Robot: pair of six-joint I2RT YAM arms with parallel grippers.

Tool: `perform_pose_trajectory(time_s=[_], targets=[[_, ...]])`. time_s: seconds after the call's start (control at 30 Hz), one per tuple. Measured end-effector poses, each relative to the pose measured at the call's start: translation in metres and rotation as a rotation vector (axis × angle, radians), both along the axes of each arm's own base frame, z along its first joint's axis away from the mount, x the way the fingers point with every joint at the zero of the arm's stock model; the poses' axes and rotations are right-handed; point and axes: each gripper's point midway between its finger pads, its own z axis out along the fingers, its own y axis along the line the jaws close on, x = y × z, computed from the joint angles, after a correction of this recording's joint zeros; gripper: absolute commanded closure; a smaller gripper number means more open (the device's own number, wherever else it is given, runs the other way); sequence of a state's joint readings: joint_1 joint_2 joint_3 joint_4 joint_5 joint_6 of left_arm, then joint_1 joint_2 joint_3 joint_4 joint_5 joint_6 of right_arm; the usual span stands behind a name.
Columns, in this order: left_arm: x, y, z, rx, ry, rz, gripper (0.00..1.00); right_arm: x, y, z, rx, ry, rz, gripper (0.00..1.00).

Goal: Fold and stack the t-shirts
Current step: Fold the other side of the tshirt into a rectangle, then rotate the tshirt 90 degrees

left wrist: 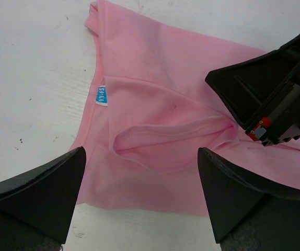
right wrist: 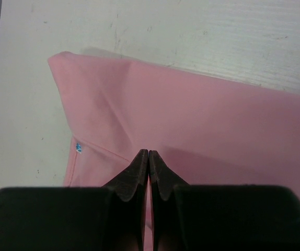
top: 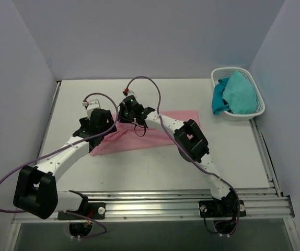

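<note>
The right gripper [right wrist: 148, 155] has its two fingers pressed together, with a thin sliver of pink showing between them lower down, so it is pinched on a fold of the t-shirt [left wrist: 155, 63]. From the left wrist view, that fold rises in a soft ridge towards the right gripper's tips. The left gripper [left wrist: 140, 157] stands wide apart, holding nothing, one finger on each side of the ridge and above the cloth (I cannot tell whether either finger touches it). The t-shirt lies spread on the white table [left wrist: 30, 78] under both tools. Its small blue neck label [left wrist: 102, 95] is just beyond the left gripper's left finger. A white basket [top: 239, 117] holding teal cloth [top: 241, 91] sits well apart at the table's far right.
</note>
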State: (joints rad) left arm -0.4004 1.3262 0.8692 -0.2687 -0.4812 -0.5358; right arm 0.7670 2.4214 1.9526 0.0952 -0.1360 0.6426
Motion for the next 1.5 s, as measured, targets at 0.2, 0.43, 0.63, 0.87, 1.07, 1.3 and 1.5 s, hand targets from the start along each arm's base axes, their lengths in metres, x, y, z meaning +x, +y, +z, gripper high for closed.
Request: perform_pose_trajectory(time_s=[0.2,0.43,0.63,0.87,1.07,1.3,1.5], targets=[[-0.001,0.0,-0.003,-0.004,0.004,0.004,0.04,-0.02,-0.022,-0.023,-0.066,0.05,-0.004,1.0],[-0.002,0.0,-0.004,-0.008,0.005,0.003,0.03,-0.06,-0.073,-0.031,-0.169,0.099,-0.034,1.0],[-0.002,-0.004,-0.004,-0.025,0.001,0.003,0.02,-0.09,-0.102,0.013,-0.181,0.048,-0.058,1.0],[-0.009,-0.015,-0.022,-0.136,-0.003,0.066,0.11,-0.116,-0.113,0.071,-0.175,-0.055,-0.074,0.35],[-0.016,-0.016,-0.067,-0.158,0.095,0.162,0.79,-0.131,-0.14,0.102,-0.188,-0.116,-0.11,0.3],[0.017,-0.016,-0.107,-0.12,0.174,0.246,0.94,-0.149,-0.178,0.131,-0.196,-0.167,-0.153,0.3],[0.057,-0.015,-0.106,-0.121,0.141,0.304,0.95,-0.159,-0.209,0.168,-0.173,-0.23,-0.202,0.26]])
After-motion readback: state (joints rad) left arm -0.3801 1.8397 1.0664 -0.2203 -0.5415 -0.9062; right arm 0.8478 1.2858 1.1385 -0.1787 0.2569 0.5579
